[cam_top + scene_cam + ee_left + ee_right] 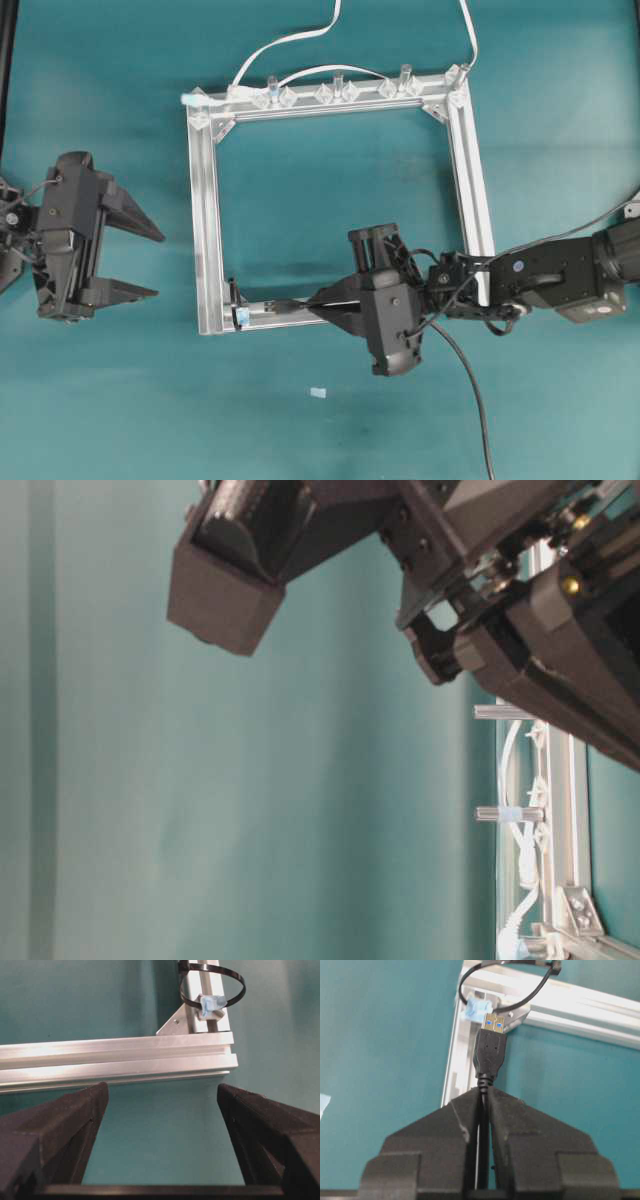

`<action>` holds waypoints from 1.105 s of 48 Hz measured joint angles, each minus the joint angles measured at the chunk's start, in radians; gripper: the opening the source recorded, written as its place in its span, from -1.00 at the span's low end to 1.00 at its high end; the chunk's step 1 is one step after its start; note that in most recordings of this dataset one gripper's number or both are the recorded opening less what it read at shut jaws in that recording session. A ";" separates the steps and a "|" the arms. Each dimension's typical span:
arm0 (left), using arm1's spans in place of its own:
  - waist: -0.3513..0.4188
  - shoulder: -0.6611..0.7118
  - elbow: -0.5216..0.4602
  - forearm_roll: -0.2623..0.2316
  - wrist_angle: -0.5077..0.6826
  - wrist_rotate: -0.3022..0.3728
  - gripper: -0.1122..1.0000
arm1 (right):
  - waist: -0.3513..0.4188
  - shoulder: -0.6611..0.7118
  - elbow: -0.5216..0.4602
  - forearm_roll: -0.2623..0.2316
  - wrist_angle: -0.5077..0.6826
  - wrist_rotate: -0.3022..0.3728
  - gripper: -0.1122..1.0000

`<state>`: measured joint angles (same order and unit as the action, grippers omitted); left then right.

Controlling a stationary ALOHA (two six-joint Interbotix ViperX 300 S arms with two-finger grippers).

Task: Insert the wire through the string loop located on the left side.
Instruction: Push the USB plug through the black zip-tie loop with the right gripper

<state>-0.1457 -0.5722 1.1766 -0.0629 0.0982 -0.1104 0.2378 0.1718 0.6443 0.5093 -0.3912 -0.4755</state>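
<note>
My right gripper (pixel 484 1091) is shut on the wire (pixel 490 1055), just behind its black plug. The plug's metal tip points at the string loop (pixel 506 980), a thin dark ring with a pale-blue bit (pixel 478 1010) at its base, and stops just short of it. Overhead, the right gripper (pixel 318 299) lies along the frame's near bar with the plug (pixel 283 304) a little right of the string loop (pixel 233 296) at the near-left corner. My left gripper (pixel 152 264) stands open left of the frame. In the left wrist view the string loop (pixel 212 985) sits beyond the open left gripper (pixel 162 1094).
A square aluminium frame (pixel 205 200) lies on the teal table. Clear plastic clips (pixel 337 93) and a white cable (pixel 290 42) run along its far bar. The black wire trails off the near table edge (pixel 472 385). A small pale scrap (pixel 318 393) lies in front of the frame.
</note>
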 measured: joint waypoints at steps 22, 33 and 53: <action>-0.026 0.089 -0.043 0.000 -0.005 0.000 0.83 | -0.049 0.038 -0.061 -0.054 -0.002 0.000 -0.67; -0.037 0.121 -0.054 0.000 -0.012 0.000 0.83 | -0.049 0.066 -0.083 -0.060 0.006 0.003 -0.67; -0.040 0.132 -0.061 0.000 -0.015 0.000 0.83 | -0.049 0.103 -0.129 -0.061 0.008 0.003 -0.67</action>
<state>-0.1856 -0.4403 1.1152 -0.0629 0.0828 -0.1104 0.1887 0.2746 0.5154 0.4479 -0.3835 -0.4725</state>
